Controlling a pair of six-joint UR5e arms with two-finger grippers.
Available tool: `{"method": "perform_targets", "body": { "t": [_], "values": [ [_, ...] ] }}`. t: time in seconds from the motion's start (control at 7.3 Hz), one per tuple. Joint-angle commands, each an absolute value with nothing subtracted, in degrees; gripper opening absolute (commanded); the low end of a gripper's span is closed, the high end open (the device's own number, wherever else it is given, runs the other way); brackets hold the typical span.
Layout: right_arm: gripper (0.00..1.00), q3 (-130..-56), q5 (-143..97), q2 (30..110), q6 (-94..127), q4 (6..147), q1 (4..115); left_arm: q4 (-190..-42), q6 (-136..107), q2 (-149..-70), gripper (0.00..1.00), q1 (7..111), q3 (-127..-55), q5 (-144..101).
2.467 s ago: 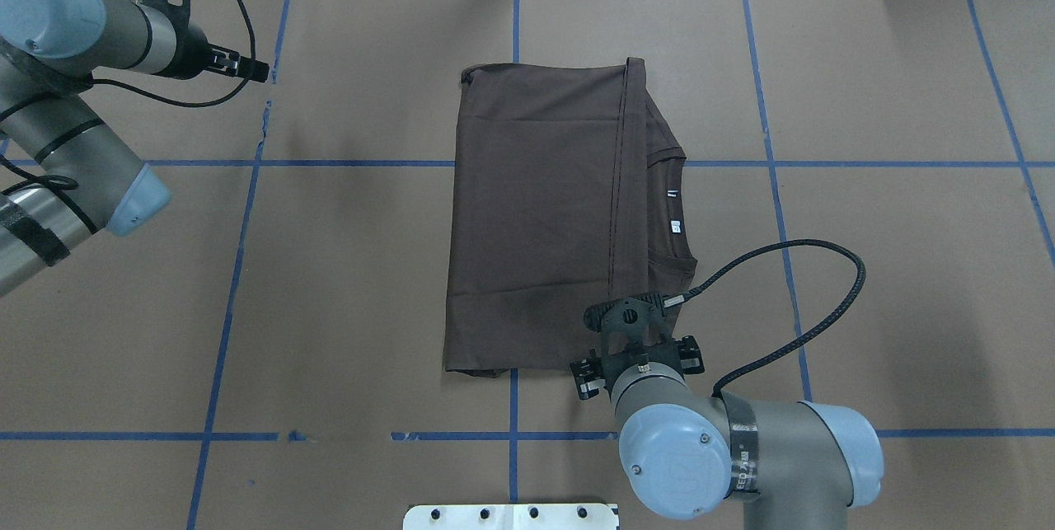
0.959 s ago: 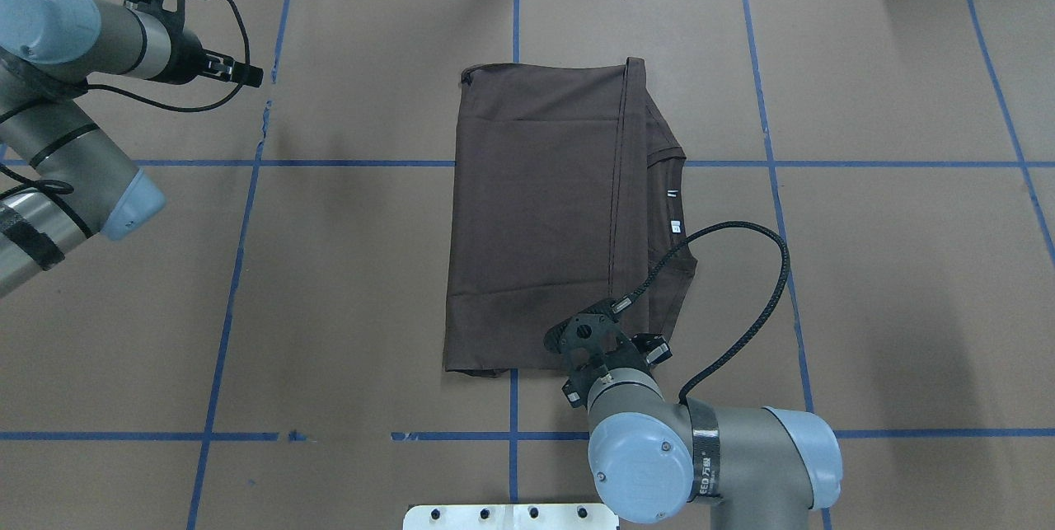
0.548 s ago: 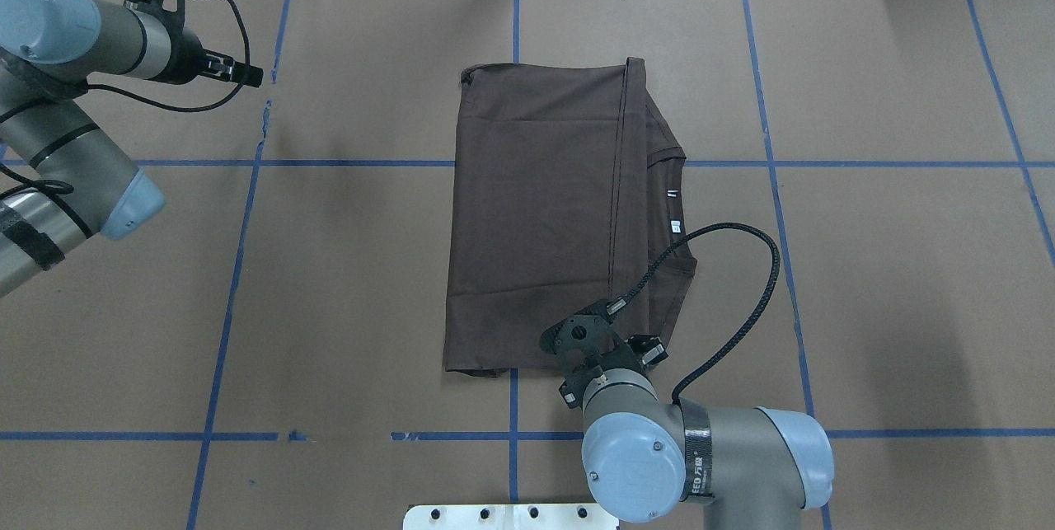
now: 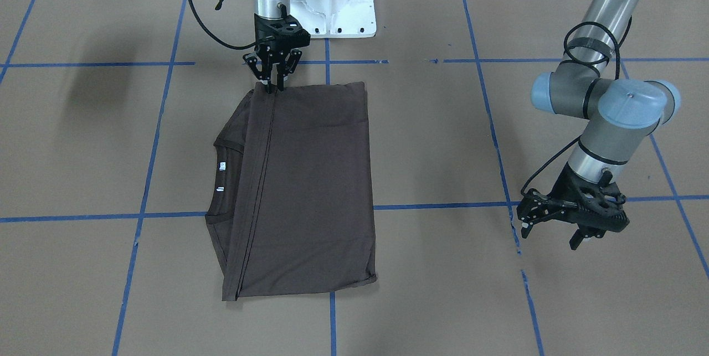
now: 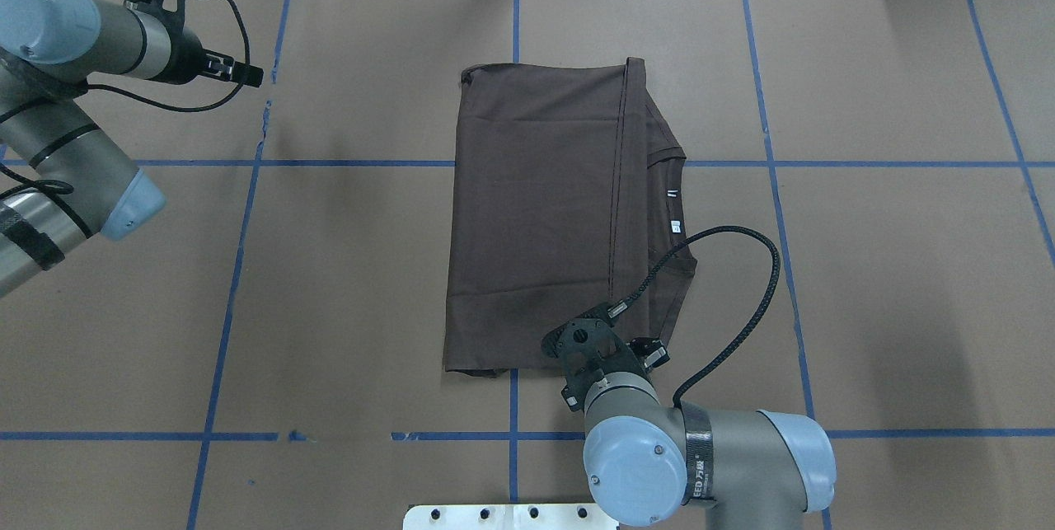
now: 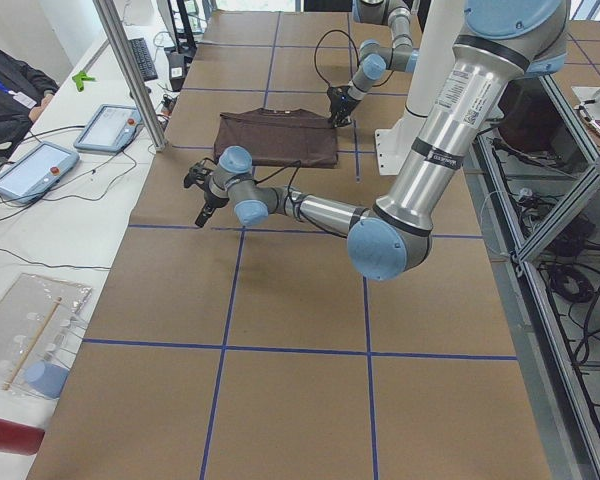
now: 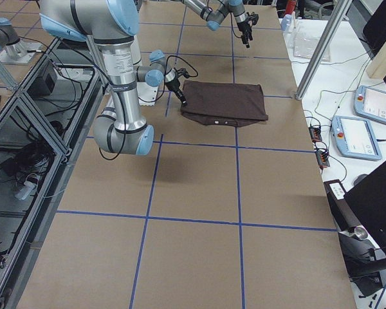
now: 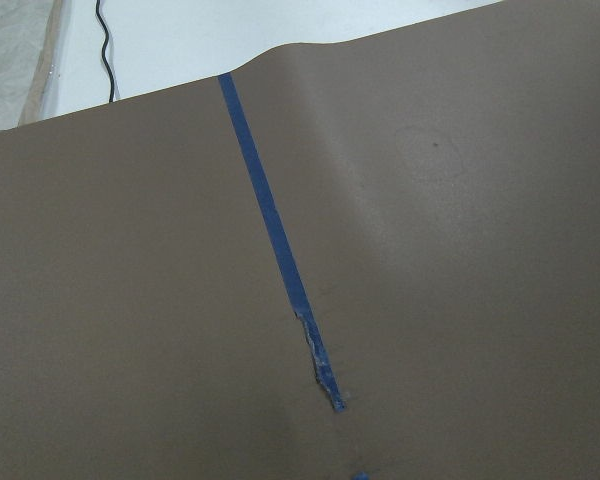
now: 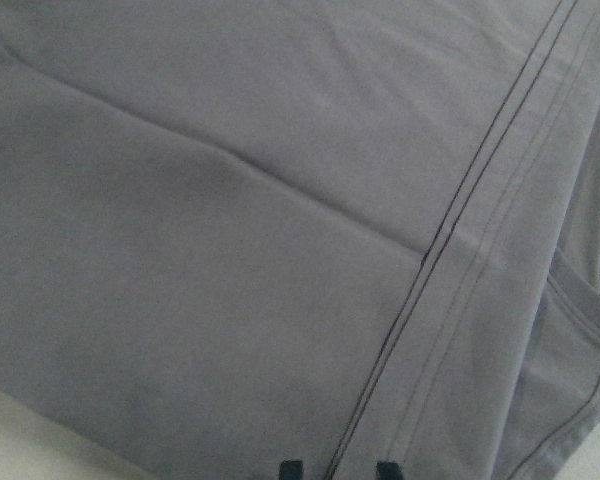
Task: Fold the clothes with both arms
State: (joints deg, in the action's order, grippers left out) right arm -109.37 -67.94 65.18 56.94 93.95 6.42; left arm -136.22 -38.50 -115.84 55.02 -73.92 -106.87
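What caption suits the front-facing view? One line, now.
Right gripper at a corner of the folded brown T-shirt; left gripper hovers apart over the table.

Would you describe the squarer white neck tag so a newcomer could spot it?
On the table lies a folded dark brown T-shirt. Its collar holds two tags. The square tag is brighter than the thin tag and nearer the right gripper.

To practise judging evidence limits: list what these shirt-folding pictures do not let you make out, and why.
Grip of the right gripper on the T-shirt: overhead, its wrist covers the fingertips; the right wrist view cuts them at the bottom edge; front-facing, too small.
Print on the neck tags: too small everywhere.
Lower layers of the T-shirt: covered by the folded top panel.
The left gripper: absent from its own wrist view.
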Motion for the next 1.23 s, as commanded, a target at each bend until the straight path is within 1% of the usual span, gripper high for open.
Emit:
{"method": "perform_targets", "body": {
  "t": [0.0,0.14,0.55,0.82,1.1],
  "values": [
    [0.09,-109.6,-67.8,65.1,57.0,94.0,6.7,-136.2,-38.5,-115.8,1.00,55.0,-73.9,-106.9],
    [0.00,-109.8,-67.7,65.2,57.1,94.0,6.9,-136.2,-38.5,-115.8,1.00,55.0,-73.9,-106.9],
    [0.00,-110.8,-67.2,65.5,58.1,93.9,8.3,-136.2,-38.5,-115.8,1.00,55.0,-73.9,-106.9],
    [0.00,-114.0,-67.3,70.0,61.6,93.9,8.4,-136.2,-38.5,-115.8,1.00,55.0,-73.9,-106.9],
    [0.00,-114.3,-67.6,73.2,69.4,93.9,8.2,-136.3,-38.5,-115.8,1.00,55.0,-73.9,-106.8]
  ]
}}
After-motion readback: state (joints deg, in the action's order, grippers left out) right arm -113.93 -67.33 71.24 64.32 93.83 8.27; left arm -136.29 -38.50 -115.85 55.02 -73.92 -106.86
